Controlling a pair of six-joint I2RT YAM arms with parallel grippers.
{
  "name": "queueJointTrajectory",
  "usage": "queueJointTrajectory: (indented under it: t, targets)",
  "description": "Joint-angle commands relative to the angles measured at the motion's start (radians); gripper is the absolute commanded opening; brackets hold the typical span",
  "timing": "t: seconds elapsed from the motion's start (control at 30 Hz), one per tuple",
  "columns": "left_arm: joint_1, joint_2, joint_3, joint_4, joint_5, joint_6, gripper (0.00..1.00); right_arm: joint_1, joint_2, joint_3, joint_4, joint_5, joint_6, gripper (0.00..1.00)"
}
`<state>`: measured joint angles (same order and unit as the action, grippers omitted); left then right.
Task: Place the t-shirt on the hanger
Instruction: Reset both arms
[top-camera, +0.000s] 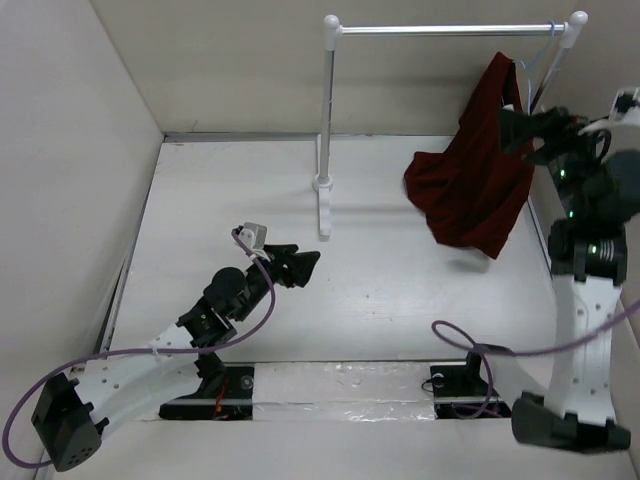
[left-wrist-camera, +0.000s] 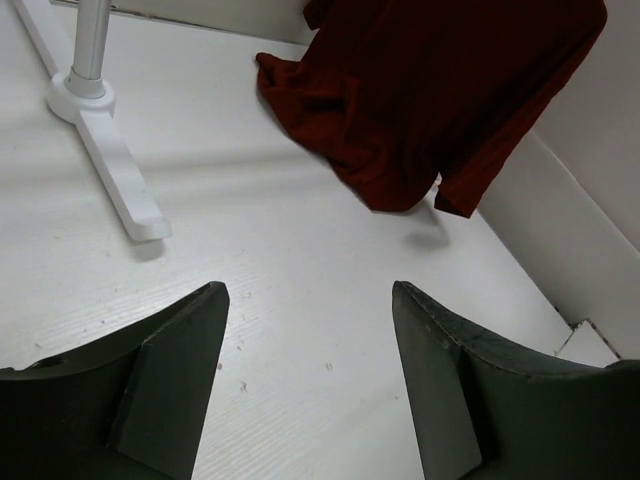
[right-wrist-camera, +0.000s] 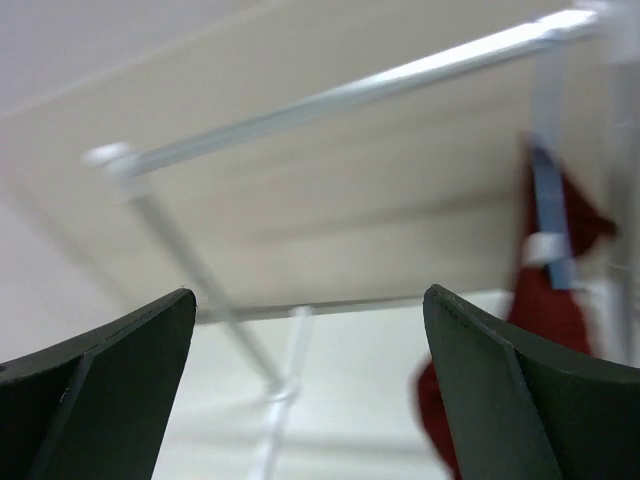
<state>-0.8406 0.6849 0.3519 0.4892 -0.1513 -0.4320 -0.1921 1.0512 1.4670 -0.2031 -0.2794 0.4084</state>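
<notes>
The maroon t-shirt (top-camera: 470, 180) hangs bunched from the light-blue hanger (top-camera: 537, 60), whose hook is over the rail at the far right. Its lower folds droop just above the table. My right gripper (top-camera: 515, 132) is raised right beside the shirt's upper edge, open and empty. In the right wrist view the jaws (right-wrist-camera: 310, 295) stand wide apart, with the shirt (right-wrist-camera: 588, 215) and the blue hanger wire (right-wrist-camera: 548, 195) blurred at the right. My left gripper (top-camera: 305, 265) is well above the table's middle, open and empty (left-wrist-camera: 310, 290), and looks toward the shirt (left-wrist-camera: 430, 100).
The tall white rack has its post (top-camera: 328, 120) and foot (left-wrist-camera: 110, 170) at centre back, and its metal rail (top-camera: 450, 30) runs right to a second post. Walls close the left, back and right sides. Cables trail by both arm bases.
</notes>
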Motion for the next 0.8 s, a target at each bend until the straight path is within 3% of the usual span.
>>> queueJointTrajectory:
  t: [0.0,0.23,0.4,0.57,0.77]
  targets:
    - [-0.002,-0.013,0.004,0.057,-0.031,-0.057,0.64,0.092,-0.200,-0.190,0.296,-0.320,0.133,1.00]
    - [-0.002,-0.082,0.113,-0.038,-0.028,-0.178,0.67,0.258,-0.563,-0.607,0.309,-0.466,0.161,1.00]
    - [-0.002,-0.218,0.117,-0.076,-0.071,-0.212,0.68,0.304,-0.739,-0.781,0.136,-0.534,0.144,1.00]
    - [-0.002,-0.266,0.157,-0.208,-0.149,-0.197,0.69,0.304,-0.846,-0.818,0.010,-0.491,0.076,1.00]
    - [-0.002,-0.248,0.151,-0.245,-0.157,-0.232,0.73,0.304,-0.835,-0.812,-0.010,-0.512,0.037,1.00]
